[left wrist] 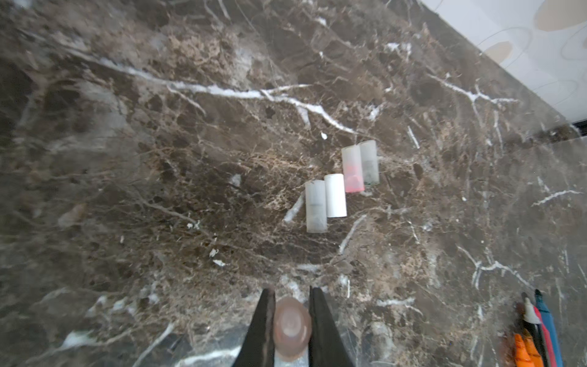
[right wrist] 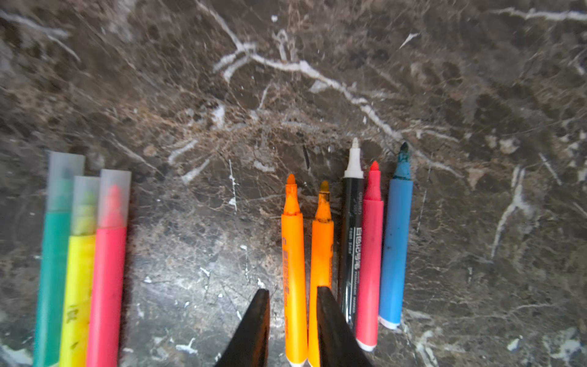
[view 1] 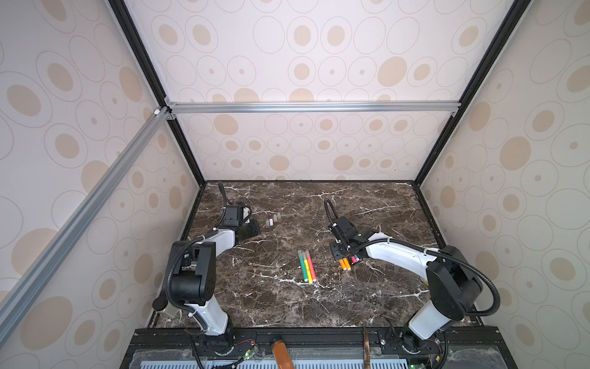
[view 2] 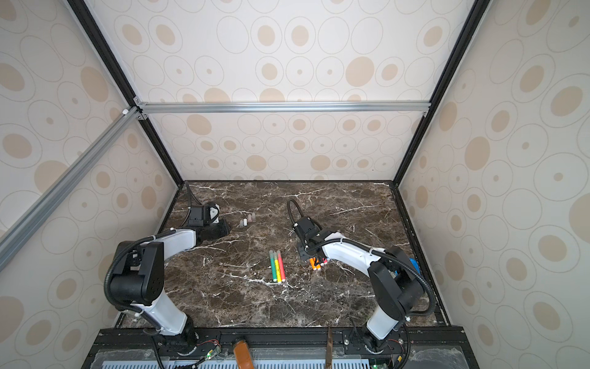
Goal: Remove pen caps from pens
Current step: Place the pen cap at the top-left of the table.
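Left gripper (left wrist: 291,294) is clenched on a brownish pen cap (left wrist: 292,324). I should set it flat beside the four loose caps (left wrist: 335,195). Right gripper (right wrist: 293,289), jaws parted, straddles an uncapped orange pen (right wrist: 292,238).

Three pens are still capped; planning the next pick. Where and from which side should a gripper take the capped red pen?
I'd grip the capped red pen mid-barrel from above, leaving its translucent cap free to pull. It lies flat, outermost of the trio; the yellow pen touches one side, so one finger must wedge there.
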You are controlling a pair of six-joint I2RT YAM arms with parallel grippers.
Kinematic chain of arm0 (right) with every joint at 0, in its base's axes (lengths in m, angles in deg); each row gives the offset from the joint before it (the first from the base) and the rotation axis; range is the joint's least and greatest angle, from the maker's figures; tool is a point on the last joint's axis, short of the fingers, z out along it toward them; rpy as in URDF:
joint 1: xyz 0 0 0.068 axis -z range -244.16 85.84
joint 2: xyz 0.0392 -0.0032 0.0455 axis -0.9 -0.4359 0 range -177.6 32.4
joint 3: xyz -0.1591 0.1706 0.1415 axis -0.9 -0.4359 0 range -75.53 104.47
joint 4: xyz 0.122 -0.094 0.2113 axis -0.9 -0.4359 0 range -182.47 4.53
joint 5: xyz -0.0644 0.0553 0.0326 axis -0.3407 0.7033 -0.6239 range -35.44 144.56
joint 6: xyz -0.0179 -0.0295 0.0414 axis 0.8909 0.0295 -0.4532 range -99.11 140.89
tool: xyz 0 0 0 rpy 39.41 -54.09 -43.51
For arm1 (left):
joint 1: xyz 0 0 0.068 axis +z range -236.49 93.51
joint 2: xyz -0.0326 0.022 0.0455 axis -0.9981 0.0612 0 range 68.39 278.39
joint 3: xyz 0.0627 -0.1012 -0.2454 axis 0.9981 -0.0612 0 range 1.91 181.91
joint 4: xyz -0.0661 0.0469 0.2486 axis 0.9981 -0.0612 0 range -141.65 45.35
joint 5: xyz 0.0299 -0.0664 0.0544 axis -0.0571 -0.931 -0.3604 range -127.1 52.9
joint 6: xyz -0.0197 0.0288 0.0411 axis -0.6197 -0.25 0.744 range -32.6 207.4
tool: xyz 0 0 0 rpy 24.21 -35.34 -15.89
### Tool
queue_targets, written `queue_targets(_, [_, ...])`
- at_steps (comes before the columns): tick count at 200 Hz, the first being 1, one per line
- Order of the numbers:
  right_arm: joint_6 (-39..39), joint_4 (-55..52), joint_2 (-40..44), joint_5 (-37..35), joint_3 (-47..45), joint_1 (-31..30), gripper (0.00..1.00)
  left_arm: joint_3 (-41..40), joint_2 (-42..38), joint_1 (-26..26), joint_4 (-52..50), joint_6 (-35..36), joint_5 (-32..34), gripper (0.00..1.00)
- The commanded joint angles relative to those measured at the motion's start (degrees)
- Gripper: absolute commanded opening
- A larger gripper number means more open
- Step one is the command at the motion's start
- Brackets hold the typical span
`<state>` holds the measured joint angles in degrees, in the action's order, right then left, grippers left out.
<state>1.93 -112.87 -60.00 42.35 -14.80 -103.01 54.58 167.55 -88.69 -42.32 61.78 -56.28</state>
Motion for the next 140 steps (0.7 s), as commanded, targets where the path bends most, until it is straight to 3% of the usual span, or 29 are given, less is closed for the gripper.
queue_targets(1, [0.4, -0.9, 1.7, -0.2, 0.1, 0.3, 0.29, 3.6, 2.7, 0.4, 1.8, 1.6, -0.5, 0.00])
queue_targets(61, [0.0, -0.8, 1.5, 1.1, -0.1, 0.3, 0.29, 7.7, 8.3, 0.4, 1.2, 2.3, -1.0, 0.00])
queue_targets(140, [0.4, -1.1, -0.3, 1.5, 1.2, 0.3, 0.28, 9.9, 11.2, 0.4, 1.2, 2.0, -2.6, 0.18])
